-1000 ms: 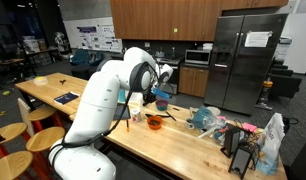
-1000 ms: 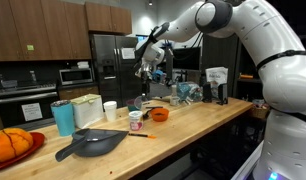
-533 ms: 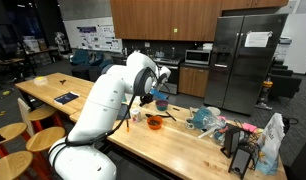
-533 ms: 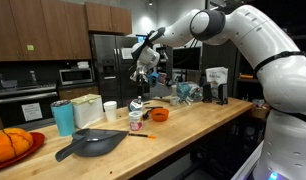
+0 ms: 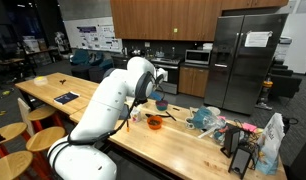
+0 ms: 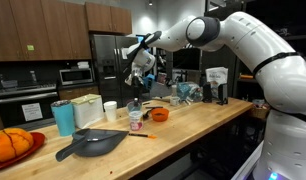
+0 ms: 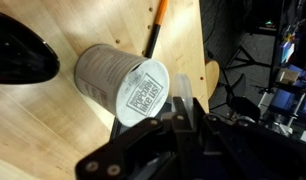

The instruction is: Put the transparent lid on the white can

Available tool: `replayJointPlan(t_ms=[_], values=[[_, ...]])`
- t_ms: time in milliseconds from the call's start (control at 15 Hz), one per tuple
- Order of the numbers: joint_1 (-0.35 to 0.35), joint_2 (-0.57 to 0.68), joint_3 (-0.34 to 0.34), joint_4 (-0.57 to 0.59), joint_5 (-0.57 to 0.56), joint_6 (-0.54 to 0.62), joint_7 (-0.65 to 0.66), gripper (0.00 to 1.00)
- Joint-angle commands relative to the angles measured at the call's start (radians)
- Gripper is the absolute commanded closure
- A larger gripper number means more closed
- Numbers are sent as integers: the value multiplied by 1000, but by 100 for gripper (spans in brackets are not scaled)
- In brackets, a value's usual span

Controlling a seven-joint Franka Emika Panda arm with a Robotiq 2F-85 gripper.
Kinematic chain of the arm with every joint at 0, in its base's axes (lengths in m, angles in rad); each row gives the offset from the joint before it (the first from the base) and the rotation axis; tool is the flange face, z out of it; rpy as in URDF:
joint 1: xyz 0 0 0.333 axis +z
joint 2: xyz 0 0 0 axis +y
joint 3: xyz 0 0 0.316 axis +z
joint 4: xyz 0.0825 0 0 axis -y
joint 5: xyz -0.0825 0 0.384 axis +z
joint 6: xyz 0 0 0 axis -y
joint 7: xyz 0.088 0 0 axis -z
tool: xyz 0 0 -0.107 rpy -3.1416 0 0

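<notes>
A white can (image 7: 121, 80) with a printed label on its top lies just ahead of my gripper in the wrist view. In an exterior view it stands upright on the wooden counter (image 6: 135, 119). My gripper (image 7: 183, 108) is shut on the transparent lid (image 7: 185, 93), which is held edge-on between the fingers and barely shows. The gripper hangs a little above the can in an exterior view (image 6: 136, 91) and also shows in the other exterior view (image 5: 153, 98), where the can shows beside the arm.
An orange bowl (image 6: 159, 114) sits to the right of the can. A black pan (image 6: 88, 145) and a thin orange stick (image 7: 154, 28) lie close by. A plain white cup (image 6: 110, 110) and a teal cup (image 6: 62, 118) stand to the left. The counter edge (image 7: 209, 60) is near.
My gripper has moved down and to the left in the exterior view, towards the white can, with the lid still held.
</notes>
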Motion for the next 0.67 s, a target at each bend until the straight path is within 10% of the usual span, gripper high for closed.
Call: replayJointPlan(t_ms=[0, 600], values=[[6, 45, 9, 71, 6, -67, 3, 98], [-33, -18, 2, 19, 25, -89, -20, 98]])
